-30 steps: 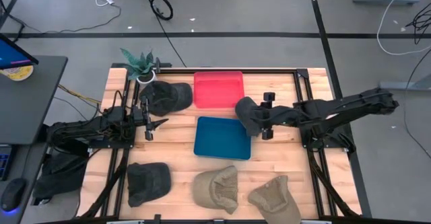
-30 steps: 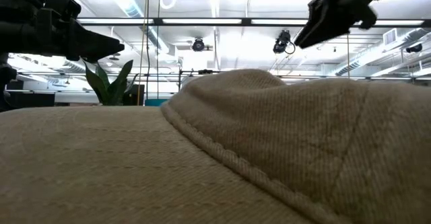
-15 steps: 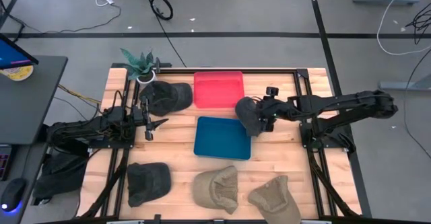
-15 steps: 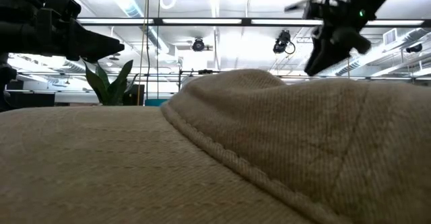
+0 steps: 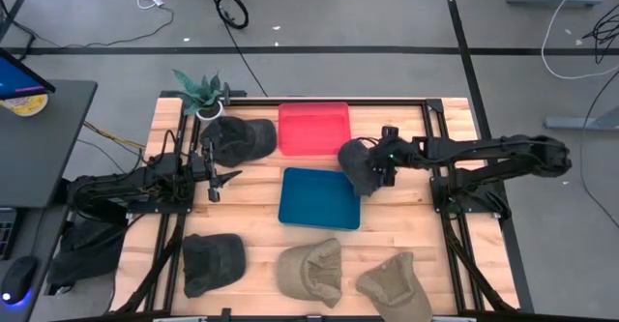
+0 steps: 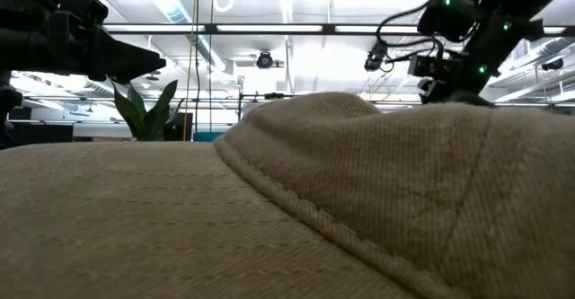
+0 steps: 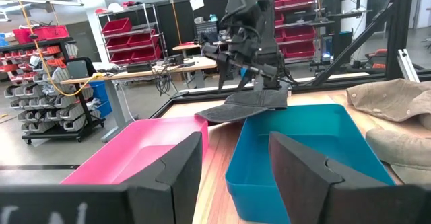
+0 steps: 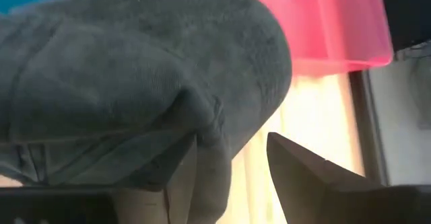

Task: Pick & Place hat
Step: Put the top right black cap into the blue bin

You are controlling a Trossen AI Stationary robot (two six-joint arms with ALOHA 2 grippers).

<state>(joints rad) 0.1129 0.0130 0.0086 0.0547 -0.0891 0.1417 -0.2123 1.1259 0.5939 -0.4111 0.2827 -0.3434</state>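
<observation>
The dark grey hat (image 5: 356, 165) lies on the wooden table to the right of the red tray (image 5: 313, 127) and the blue tray (image 5: 319, 198). In the left wrist view the dark grey hat (image 7: 246, 103) has its brim over the blue tray's far corner. My right gripper (image 5: 379, 162) stands over the hat's right side, pointing down. It is open, and in its wrist view the right gripper (image 8: 232, 146) has a fold of the hat's edge (image 8: 209, 126) between its fingers. My left gripper (image 5: 221, 177) is open and waits at the table's left. My right gripper straddles the hat's edge (image 8: 215, 116) from above, slanting in from the table's right. One finger (image 8: 303, 177) stands clear of the cloth and the other is partly hidden behind it. I cannot tell whether it touches the hat, which rests on the table.
Another dark hat (image 5: 237, 138) lies left of the red tray beside a small plant (image 5: 200, 92). A dark hat (image 5: 213, 262) and two tan hats (image 5: 311, 269) (image 5: 395, 285) lie along the near edge. One tan hat (image 6: 287, 209) fills most of the low view.
My right gripper has turned about its wrist, tipped downward and come down onto the dark grey hat's right side. The hat has stayed where it was.
</observation>
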